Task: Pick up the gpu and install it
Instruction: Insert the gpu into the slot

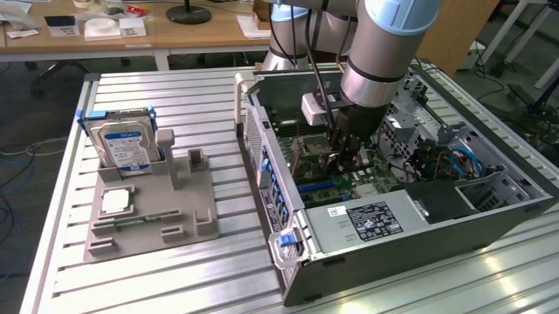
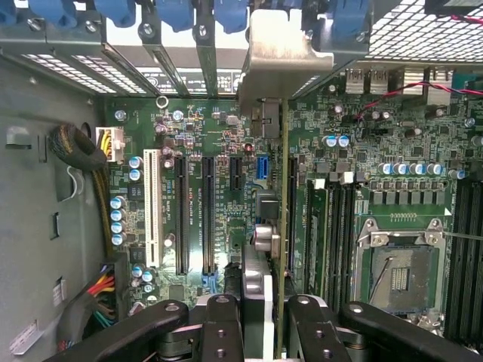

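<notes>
1. i see my hand (image 2: 260,320) clenched on the gpu (image 2: 281,188), gripping the card edge-on between its black fingers (image 2: 219,324).
2. the gpu stands upright over the motherboard (image 2: 204,143) inside the open computer case (image 1: 419,242), its silvery bracket (image 2: 283,53) up against the case's rear slot wall.
3. in the exterior view the arm (image 1: 380,52) reaches straight down into the case, and the card itself is hard to make out there.
4. the case lies on a ribbed metal tabletop (image 1: 175,275).
5. to the exterior view's left sits a grey parts holder (image 1: 153,209) with a blue-labelled hard drive (image 1: 125,144) standing in it.
6. a wooden desk (image 1: 166,36) behind is cut off.
</notes>
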